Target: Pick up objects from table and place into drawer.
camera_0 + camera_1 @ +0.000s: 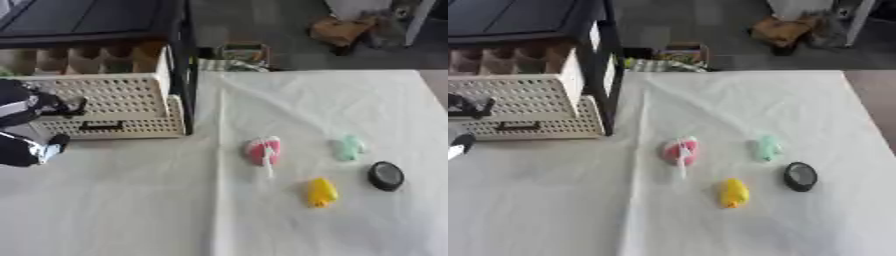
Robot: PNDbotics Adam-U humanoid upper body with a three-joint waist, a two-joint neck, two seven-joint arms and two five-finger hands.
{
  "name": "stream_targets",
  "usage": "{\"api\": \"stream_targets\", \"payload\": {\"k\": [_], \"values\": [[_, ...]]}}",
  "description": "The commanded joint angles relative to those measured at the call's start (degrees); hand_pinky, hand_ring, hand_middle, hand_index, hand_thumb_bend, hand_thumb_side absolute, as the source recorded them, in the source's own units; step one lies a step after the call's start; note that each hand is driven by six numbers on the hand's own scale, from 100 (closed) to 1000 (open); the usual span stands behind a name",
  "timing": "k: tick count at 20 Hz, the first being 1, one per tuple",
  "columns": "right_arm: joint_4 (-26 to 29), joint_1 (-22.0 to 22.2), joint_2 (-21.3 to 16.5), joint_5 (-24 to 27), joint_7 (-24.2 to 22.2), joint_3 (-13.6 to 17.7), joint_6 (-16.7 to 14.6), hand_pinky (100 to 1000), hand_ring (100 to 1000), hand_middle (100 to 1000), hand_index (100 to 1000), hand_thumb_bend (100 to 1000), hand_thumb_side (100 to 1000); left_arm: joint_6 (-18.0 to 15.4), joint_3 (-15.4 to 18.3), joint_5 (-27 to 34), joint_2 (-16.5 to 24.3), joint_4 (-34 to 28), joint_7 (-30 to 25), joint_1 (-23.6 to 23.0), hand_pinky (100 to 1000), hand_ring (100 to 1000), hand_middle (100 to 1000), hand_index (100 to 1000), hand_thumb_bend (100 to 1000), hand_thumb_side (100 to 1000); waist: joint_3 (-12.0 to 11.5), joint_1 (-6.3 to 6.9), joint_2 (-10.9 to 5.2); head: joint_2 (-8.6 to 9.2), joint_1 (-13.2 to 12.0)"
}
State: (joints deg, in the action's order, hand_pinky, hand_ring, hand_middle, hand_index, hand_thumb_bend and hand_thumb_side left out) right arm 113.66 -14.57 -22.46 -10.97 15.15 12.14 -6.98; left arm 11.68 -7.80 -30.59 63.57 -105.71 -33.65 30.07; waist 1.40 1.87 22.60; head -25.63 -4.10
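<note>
My table (306, 100) wears a white cloth, creased along a line that runs from the far edge toward me. On its left part stands a cream drawer unit (114, 100) with perforated fronts, its upper drawer pulled out toward me and the lower one shut. To the right of the crease four small things lie apart from one another: a pink and white object (264, 151), a pale green object (348, 148) further right, a round black object (386, 176) nearest the right edge, and a yellow object (321, 192) closest to me.
</note>
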Motion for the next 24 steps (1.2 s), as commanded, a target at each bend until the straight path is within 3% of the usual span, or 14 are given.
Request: {"api": "stream_targets", "payload": {"k": [1,16,24], "values": [[0.93,-0.37,-0.69,0.30,0.24,0.57,0.02,708,598,384,731,447,746,0.49,1.22,0.56,2.91,-1.93,0.84,-0.51,100,100,100,781,105,408,-0.19,-0.15,-1.53,0.09,0.06],[0.93,-0.29,-0.44,0.35,0.68,0.79,-0.01,710,600,389,732,448,745,1.64,2.32,1.90,4.51,-8.36,1.51,-5.03,100,100,100,772,105,408,-0.56,-0.81,-2.33,-0.71,-0.07],[0.93,-0.41,-0.36,0.43,0.81,0.78,-0.12,711,600,391,733,448,745,1.57,2.75,-0.30,5.03,-8.88,2.34,-7.07,100,100,100,766,105,408,-0.76,-0.97,-2.53,-0.69,-0.09]]}}
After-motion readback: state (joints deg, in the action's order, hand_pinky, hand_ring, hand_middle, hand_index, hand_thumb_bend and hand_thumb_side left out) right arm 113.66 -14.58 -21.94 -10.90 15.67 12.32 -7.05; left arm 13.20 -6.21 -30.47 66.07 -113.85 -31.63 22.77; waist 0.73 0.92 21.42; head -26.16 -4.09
